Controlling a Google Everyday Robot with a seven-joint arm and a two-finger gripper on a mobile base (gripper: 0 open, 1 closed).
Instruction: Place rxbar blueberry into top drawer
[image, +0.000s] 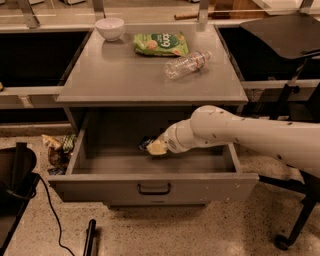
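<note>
The top drawer (150, 187) of the grey cabinet stands pulled open, with a small dark bar handle on its front panel. My gripper (156, 147) reaches down into it from the right, low over the drawer floor near the middle. A dark blue bit of the rxbar blueberry (144, 144) shows at the gripper's left tip, inside the drawer. The gripper hides most of the bar. I cannot tell whether the bar rests on the floor or is held.
On the cabinet top (115, 75) lie a green snack bag (161, 43), a clear plastic bottle (187, 64) on its side and a white bowl (110, 27). Crumpled wrappers (57, 150) lie on the floor at the left. A black chair (287, 35) stands at the right.
</note>
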